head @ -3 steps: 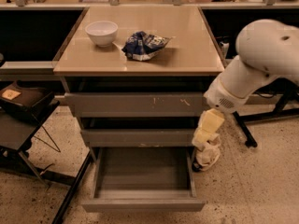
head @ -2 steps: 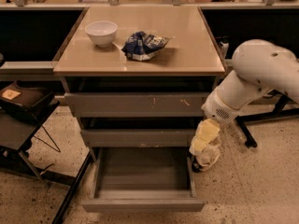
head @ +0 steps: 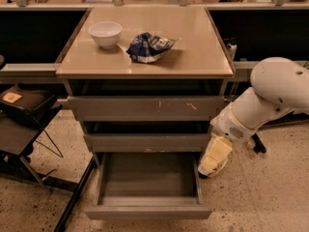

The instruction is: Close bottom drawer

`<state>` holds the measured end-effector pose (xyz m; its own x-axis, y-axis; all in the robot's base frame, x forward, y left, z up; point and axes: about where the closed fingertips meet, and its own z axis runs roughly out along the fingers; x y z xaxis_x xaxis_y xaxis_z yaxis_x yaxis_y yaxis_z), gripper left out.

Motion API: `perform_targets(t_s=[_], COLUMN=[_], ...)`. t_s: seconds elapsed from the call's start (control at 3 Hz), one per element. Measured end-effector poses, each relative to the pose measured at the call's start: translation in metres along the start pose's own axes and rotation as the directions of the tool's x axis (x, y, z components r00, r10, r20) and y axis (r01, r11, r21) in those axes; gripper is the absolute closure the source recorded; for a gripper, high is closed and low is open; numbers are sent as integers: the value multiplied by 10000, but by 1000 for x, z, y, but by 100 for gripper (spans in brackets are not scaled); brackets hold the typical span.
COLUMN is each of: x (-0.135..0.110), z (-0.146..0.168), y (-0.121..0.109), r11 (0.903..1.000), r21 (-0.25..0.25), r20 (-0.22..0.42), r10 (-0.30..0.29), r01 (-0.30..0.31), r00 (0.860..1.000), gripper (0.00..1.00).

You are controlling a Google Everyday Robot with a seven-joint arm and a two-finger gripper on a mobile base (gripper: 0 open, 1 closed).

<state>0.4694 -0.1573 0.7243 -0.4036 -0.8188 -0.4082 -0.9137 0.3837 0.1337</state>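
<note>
**Operator:** State the position of the bottom drawer (head: 147,211).

**Technician:** It stands extended well out of the cabinet (head: 72,88), lowest of three, with its grey tray open to view and its plain front nearest the camera. The middle drawer front (head: 145,141) and the scratched top drawer front (head: 145,108) sit further back in the cabinet.

**Operator:** Where is the tool?

**Technician:** The tool (head: 211,167) hangs low at the cabinet's right side, just beside the bottom drawer's right wall and near the floor. Contact with the drawer cannot be told, but the tool is open. The white arm (head: 270,95) reaches in from the cabinet's right.

**Operator:** What is on top of the cabinet?

**Technician:** The surface (head: 198,52) carries two items: a white bowl (head: 105,34) toward the left rear, and a crumpled blue bag (head: 149,46) just to its right.
</note>
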Motion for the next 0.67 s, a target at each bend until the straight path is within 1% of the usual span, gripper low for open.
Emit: perform_targets(t_s=[0.33, 0.67], x=[-1, -12], z=[11, 73], y=[-1, 12], r11=[9976, 9910], r21=[661, 1327], r20=[-94, -914], r10=[226, -34], r01=[-219, 156], r00=[9997, 9958], gripper=[0, 0])
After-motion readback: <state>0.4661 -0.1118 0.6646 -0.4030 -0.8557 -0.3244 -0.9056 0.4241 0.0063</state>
